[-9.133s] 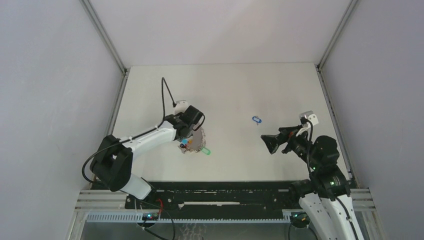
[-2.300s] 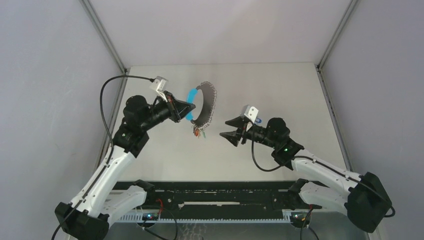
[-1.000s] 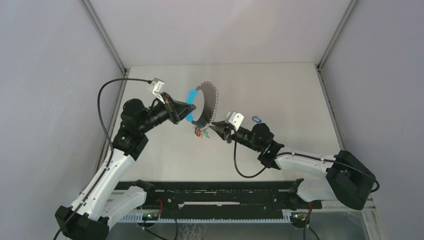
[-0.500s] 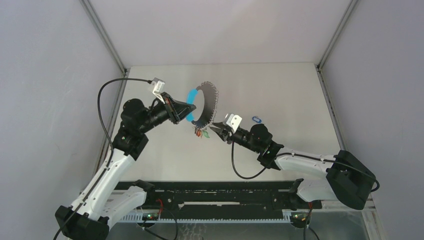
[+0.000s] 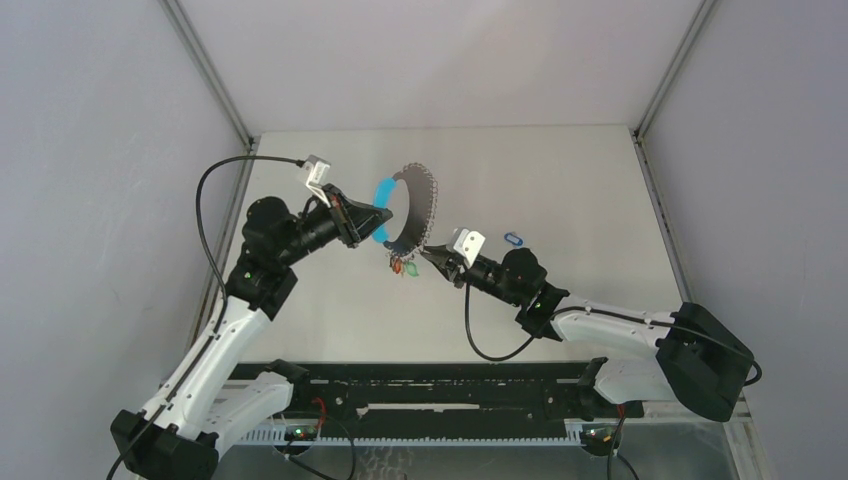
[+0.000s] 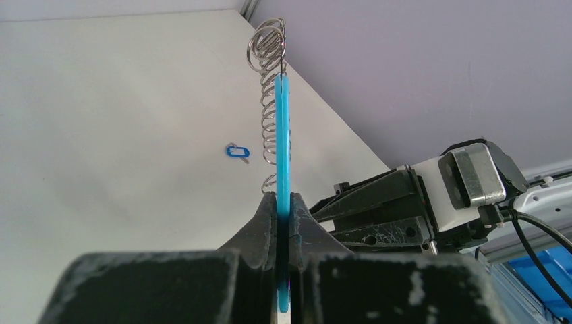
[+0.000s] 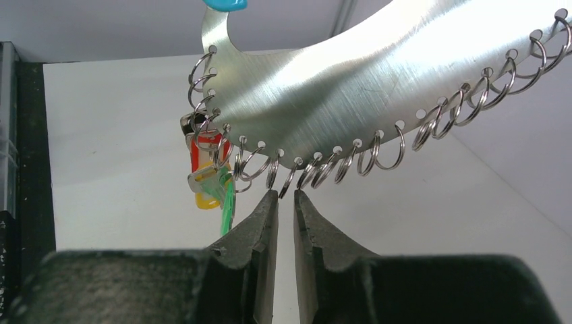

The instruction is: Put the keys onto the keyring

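Note:
The keyring (image 5: pixel 427 195) is a crescent-shaped metal plate (image 7: pixel 324 88) edged with many small split rings, hanging in the air above the table. My left gripper (image 5: pixel 383 223) is shut on its cyan handle (image 6: pixel 282 135). Red, yellow and green tags (image 7: pixel 206 169) dangle from rings at its lower end. My right gripper (image 7: pixel 284 196) sits just under the row of rings with a narrow gap between its jaws. One ring (image 7: pixel 290 181) dips to the tips and is not pinched. The blue-headed key (image 5: pixel 514 239) lies alone on the table, to the right of both grippers.
The white table (image 5: pixel 560 180) is walled by grey panels with metal corner posts (image 5: pixel 664 80). The right arm (image 5: pixel 600 320) reaches in low from the right. A black rail (image 5: pixel 430 385) runs along the near edge.
Over the last second the right jaws narrowed slightly under the rings. Both arms and the keyring stayed almost where they were.

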You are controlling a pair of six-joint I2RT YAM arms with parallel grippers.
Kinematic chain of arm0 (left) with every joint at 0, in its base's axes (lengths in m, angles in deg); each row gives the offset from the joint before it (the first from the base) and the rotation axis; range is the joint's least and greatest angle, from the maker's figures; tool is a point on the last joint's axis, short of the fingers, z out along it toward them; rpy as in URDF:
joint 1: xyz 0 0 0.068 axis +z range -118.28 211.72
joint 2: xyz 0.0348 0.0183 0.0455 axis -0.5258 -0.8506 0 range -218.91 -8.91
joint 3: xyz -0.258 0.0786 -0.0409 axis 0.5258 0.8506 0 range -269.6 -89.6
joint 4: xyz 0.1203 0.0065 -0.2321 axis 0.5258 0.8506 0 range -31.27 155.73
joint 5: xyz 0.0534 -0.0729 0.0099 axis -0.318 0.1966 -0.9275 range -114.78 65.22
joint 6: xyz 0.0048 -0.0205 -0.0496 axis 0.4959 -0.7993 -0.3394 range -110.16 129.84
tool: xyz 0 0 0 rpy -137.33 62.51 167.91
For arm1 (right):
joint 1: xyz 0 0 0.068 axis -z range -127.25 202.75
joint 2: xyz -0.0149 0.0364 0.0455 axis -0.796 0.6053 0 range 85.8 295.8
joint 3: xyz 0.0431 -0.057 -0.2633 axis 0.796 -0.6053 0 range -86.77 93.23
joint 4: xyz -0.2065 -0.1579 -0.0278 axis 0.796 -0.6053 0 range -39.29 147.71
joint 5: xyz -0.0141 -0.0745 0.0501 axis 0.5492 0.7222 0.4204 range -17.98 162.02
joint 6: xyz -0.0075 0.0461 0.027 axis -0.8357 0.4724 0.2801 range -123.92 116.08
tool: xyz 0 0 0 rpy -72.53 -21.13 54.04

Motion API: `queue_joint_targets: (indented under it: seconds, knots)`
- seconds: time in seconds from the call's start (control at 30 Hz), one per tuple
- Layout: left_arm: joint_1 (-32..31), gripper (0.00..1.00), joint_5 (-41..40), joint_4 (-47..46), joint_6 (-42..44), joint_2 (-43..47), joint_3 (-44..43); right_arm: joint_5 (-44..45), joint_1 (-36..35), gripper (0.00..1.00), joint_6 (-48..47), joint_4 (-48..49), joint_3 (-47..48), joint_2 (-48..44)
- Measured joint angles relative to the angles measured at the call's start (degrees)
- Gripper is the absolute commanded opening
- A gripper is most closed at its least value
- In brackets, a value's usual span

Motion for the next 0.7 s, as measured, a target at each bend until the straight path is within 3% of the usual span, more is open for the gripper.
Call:
queue_joint_targets:
  seconds: [0.7]
  knots:
    - [0.0, 0.0, 0.02, -0.68, -0.13, -0.24, 0.0, 1.62, -1.42, 0.12, 0.46, 1.95, 0.0, 0.02]
